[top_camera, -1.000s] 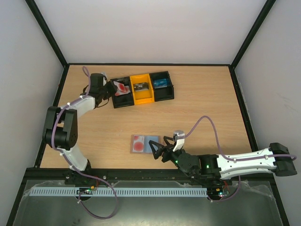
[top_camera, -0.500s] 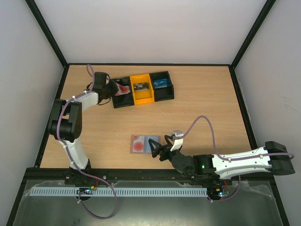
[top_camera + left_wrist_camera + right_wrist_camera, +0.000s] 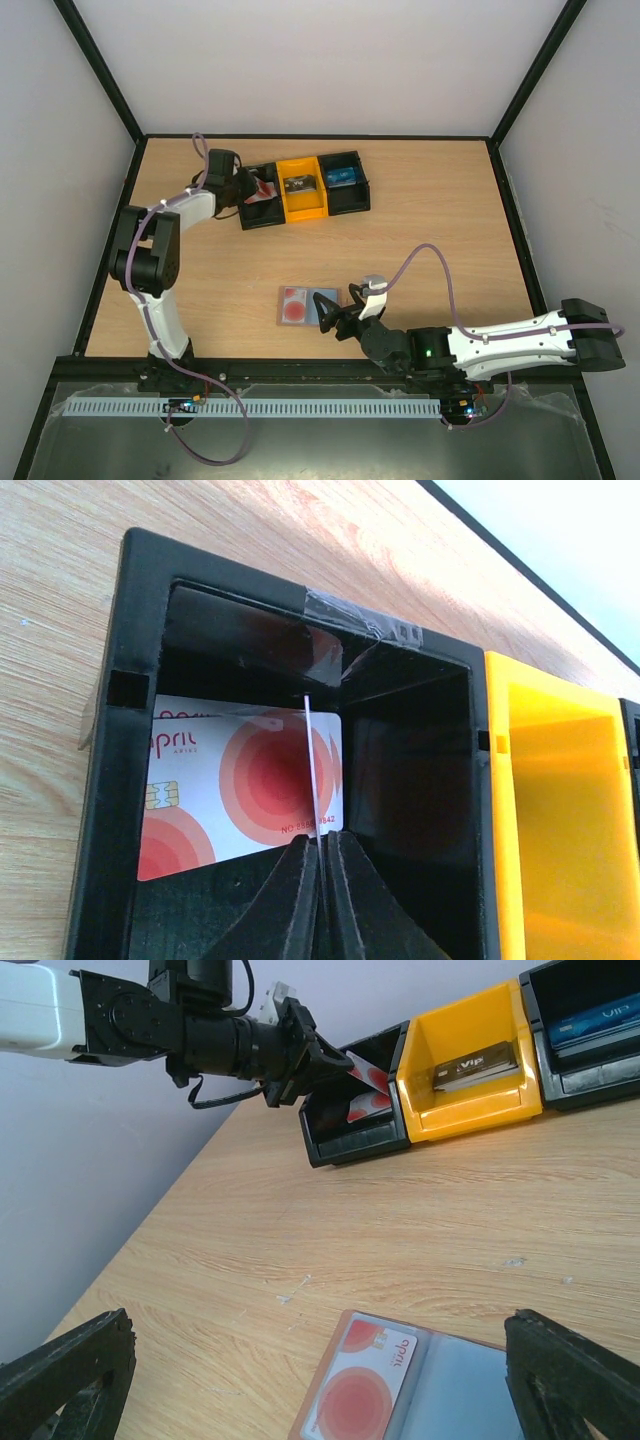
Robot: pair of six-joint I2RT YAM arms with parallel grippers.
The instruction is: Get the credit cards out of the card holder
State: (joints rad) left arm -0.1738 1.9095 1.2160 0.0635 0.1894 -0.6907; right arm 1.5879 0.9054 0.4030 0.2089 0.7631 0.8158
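left gripper (image 3: 320,852) clenched on a thin card (image 3: 312,770) seen edge-on, at the tray's black end compartment (image 3: 110,780), where a red-ringed card (image 3: 230,780) sits. card holder (image 3: 325,303) lies open on the table (image 3: 450,230), one round-marked card (image 3: 295,305) in its left panel. right gripper (image 3: 338,312) gapes wide just beside it.

Left hand (image 3: 320,852) w/ held card (image 3: 312,765) in black compartment (image 3: 128,730): walls close both sides, leaning card (image 3: 225,780) ahead-left. Right hand (image 3: 337,312): card holder (image 3: 400,1385) just below btw fingers (image 3: 60,1372), free surface (image 3: 420,1210) ahead.
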